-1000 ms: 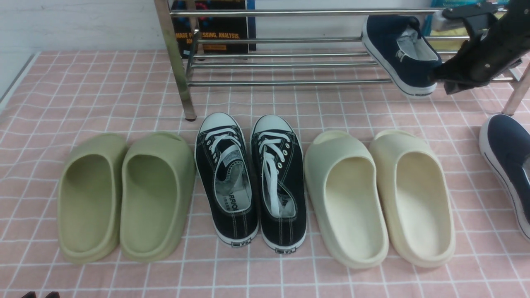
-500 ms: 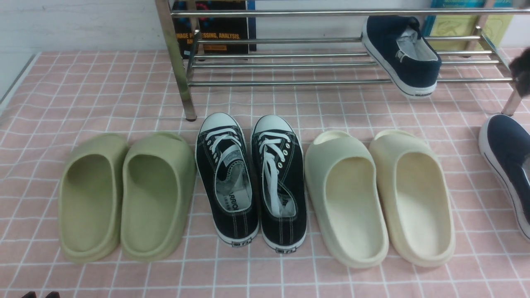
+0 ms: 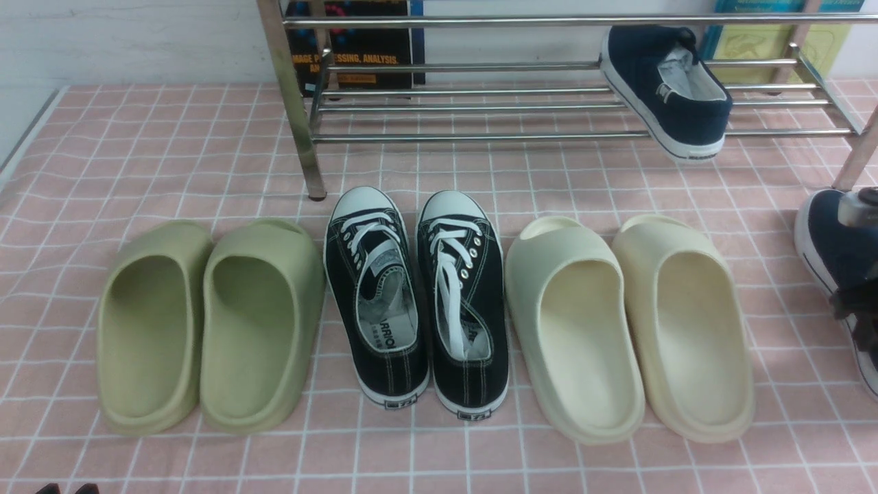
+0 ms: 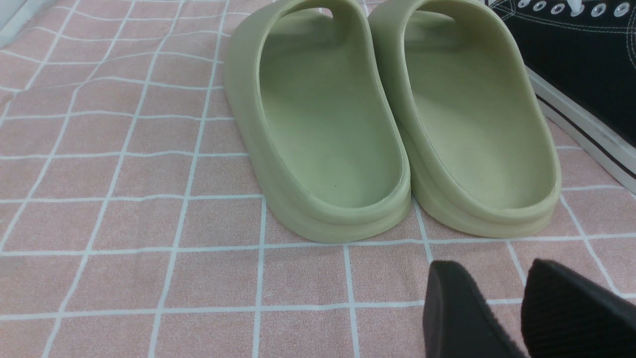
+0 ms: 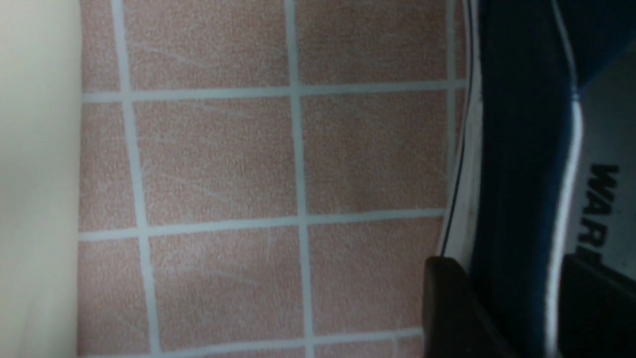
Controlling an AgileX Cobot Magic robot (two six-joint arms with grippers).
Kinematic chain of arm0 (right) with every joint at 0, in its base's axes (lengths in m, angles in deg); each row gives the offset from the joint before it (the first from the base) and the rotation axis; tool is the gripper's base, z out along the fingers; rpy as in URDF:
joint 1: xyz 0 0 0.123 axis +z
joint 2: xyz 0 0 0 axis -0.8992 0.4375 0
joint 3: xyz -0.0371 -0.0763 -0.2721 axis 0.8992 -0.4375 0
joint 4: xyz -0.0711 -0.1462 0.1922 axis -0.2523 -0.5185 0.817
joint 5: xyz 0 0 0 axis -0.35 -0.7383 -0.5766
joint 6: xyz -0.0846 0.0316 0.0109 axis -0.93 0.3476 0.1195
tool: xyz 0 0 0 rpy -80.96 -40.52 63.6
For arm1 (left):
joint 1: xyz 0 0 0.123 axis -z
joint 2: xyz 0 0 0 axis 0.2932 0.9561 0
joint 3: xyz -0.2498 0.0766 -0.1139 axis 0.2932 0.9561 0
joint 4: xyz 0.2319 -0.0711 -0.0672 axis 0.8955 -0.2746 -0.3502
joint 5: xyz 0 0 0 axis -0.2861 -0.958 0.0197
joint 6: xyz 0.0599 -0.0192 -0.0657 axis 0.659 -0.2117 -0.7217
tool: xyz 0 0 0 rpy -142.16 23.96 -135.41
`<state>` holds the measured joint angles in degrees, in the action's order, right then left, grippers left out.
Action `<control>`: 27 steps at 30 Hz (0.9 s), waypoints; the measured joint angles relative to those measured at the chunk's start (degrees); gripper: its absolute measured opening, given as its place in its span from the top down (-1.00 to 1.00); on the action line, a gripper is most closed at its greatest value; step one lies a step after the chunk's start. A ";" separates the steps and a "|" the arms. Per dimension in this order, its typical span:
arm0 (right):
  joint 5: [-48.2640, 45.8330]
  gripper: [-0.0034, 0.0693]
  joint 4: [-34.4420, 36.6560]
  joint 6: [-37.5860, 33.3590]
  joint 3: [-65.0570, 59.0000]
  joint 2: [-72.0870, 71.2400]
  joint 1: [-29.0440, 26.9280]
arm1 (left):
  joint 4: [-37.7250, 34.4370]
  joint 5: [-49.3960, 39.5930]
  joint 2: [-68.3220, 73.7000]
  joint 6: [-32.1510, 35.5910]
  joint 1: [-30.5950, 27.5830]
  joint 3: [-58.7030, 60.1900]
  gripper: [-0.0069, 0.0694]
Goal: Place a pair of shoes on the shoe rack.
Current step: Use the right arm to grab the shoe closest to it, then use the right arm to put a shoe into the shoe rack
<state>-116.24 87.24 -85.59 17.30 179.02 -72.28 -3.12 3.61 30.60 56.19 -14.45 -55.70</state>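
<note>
This is looking like a lab set-up posing as a home entryway — a pink checked cloth [image 3: 171,158] is covering the surface, with a chrome shoe rack [image 3: 480,136] standing at the far side. Behind it, an image-processing textbook [image 3: 357,48] is leaning against a white wall [image 3: 123,34].

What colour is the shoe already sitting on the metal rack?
Navy blue shoe, white sole, pale grey lining; clearest in the front view.
</note>
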 joint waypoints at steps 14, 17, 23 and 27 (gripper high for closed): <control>-3.18 0.86 2.29 -2.01 -1.56 -6.38 1.26 | 0.00 0.00 0.00 0.00 0.00 0.00 0.19; -5.29 0.86 4.09 -4.49 -1.16 -8.81 1.80 | 0.00 0.00 0.00 0.00 0.00 0.00 0.19; -8.28 0.86 7.53 -9.88 2.38 -9.64 2.78 | 0.00 0.00 0.00 0.00 0.00 0.00 0.19; -9.30 0.86 8.12 -10.59 8.38 -7.58 2.85 | 0.00 0.00 0.00 0.00 0.00 0.00 0.19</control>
<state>-125.54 95.35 -96.18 25.68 171.44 -69.43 -3.12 3.61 30.60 56.19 -14.45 -55.70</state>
